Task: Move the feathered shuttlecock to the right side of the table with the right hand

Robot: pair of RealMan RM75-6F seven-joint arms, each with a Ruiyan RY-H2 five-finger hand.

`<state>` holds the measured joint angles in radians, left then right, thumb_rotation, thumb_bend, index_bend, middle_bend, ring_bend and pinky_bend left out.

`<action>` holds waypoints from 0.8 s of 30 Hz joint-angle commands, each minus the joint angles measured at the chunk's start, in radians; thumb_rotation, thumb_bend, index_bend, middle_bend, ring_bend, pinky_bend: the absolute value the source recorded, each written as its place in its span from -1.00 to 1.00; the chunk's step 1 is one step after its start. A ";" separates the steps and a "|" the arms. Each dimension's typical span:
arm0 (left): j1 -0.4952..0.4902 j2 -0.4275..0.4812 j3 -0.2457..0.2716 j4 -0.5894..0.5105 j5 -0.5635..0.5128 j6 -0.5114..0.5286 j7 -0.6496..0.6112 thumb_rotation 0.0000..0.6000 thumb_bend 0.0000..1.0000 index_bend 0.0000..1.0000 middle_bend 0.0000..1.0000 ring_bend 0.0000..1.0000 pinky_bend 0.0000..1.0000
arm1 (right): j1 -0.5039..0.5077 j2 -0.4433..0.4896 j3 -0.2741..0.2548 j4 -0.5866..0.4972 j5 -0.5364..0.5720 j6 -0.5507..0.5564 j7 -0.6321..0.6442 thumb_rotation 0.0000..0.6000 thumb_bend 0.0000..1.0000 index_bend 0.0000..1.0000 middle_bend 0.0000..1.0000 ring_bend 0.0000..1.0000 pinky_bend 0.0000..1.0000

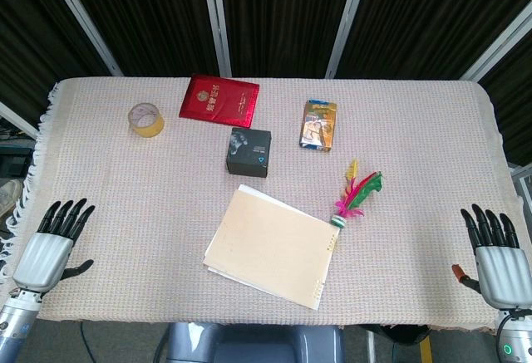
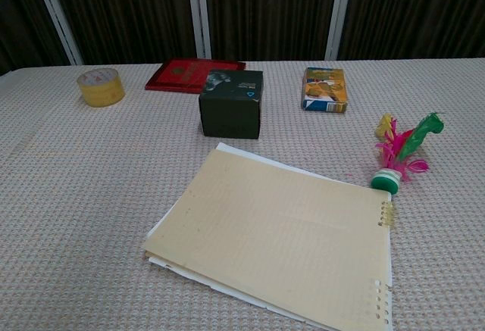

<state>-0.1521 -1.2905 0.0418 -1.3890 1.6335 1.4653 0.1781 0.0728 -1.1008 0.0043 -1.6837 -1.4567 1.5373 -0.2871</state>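
The feathered shuttlecock [image 1: 356, 193] [image 2: 400, 154] lies right of the table's middle, with pink, yellow and green feathers and a green-and-white base touching the notebook's far right corner. My right hand [image 1: 495, 255] hovers over the table's near right corner, fingers spread and empty, well to the right of the shuttlecock. At the near left corner my left hand [image 1: 53, 242] hovers open too. Neither hand appears in the chest view.
A tan spiral notebook [image 1: 271, 245] [image 2: 280, 232] lies at the front centre. Behind it stand a black box [image 1: 248, 152] [image 2: 231, 102], a red booklet [image 1: 219, 99] [image 2: 189, 74], a tape roll [image 1: 145, 120] [image 2: 100, 86] and a blue-orange pack [image 1: 318, 125] [image 2: 325, 88].
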 commanded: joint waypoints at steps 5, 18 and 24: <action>-0.001 -0.004 0.000 0.002 -0.003 -0.007 0.006 0.88 -0.92 -1.00 -1.00 -1.00 -1.00 | 0.003 0.000 0.008 0.006 0.003 -0.017 0.010 1.00 -0.70 -0.99 -1.00 -1.00 -1.00; -0.022 -0.028 -0.024 0.028 -0.056 -0.065 0.018 0.88 -0.92 -1.00 -1.00 -1.00 -1.00 | 0.211 -0.026 0.091 0.201 -0.045 -0.262 0.207 1.00 -0.70 -0.61 -1.00 -1.00 -1.00; -0.028 -0.065 -0.037 0.056 -0.086 -0.085 0.063 0.87 -0.92 -1.00 -1.00 -1.00 -1.00 | 0.353 -0.091 0.124 0.397 -0.067 -0.420 0.349 1.00 -0.70 -0.59 -1.00 -1.00 -1.00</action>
<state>-0.1783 -1.3474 0.0079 -1.3381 1.5564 1.3881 0.2339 0.3699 -1.1549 0.1070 -1.3700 -1.5084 1.1918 -0.0081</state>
